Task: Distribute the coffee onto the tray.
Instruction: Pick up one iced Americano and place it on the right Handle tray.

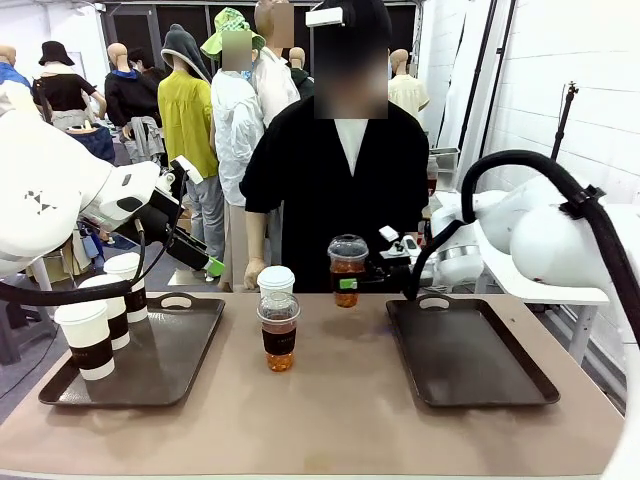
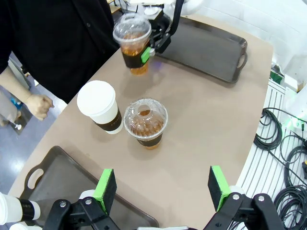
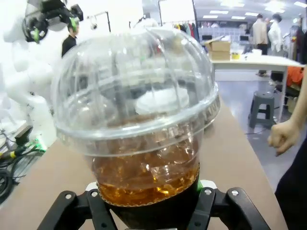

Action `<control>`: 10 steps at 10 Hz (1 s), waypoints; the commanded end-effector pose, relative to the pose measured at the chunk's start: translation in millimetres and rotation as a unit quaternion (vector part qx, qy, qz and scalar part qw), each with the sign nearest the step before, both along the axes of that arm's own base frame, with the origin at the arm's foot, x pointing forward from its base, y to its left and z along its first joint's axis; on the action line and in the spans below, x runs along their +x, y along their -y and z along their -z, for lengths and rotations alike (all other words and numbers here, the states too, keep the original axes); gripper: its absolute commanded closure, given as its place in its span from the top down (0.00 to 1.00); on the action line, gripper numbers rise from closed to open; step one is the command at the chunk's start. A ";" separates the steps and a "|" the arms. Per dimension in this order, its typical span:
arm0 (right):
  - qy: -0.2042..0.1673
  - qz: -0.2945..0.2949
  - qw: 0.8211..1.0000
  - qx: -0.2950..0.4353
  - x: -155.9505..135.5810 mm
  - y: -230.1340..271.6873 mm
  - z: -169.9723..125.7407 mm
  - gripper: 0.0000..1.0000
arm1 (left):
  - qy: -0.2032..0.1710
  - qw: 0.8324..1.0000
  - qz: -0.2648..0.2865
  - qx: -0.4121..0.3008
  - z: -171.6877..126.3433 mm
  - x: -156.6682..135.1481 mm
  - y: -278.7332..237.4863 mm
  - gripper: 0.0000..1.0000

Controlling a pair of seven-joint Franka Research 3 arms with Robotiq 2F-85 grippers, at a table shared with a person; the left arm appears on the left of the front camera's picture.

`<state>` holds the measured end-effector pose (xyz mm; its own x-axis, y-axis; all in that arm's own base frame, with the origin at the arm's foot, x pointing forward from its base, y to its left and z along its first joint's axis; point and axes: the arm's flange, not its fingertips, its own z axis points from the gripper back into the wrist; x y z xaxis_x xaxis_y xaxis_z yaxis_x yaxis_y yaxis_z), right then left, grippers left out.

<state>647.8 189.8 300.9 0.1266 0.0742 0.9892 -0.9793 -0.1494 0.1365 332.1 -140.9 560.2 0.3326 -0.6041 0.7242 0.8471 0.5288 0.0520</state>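
Front view: the right arm reaches to the middle, right fingers clamped on a clear cup above the surface.
Left wrist view: left fingers spread apart, high over the table, short of a paper cup just beside a second cup.
Right wrist view: clear cup gripped low.

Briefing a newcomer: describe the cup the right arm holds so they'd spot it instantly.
Find the right tray. By its far left corner the right tool grips a clear cup. The other clear cup stands mid-table beside a paper cup.
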 end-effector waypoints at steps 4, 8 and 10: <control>-0.014 0.012 1.000 0.009 -20.8 106.6 -34.6 0.61 | -0.002 1.000 0.001 -0.004 0.8 0.3 -1.3 1.00; -0.015 0.047 0.999 0.011 -30.3 167.0 -18.9 0.61 | -0.002 1.000 0.001 -0.004 0.8 0.3 -1.3 1.00; -0.020 0.052 0.998 0.003 -20.6 169.2 -16.0 0.61 | -0.002 1.000 0.001 -0.004 0.8 0.3 -1.3 1.00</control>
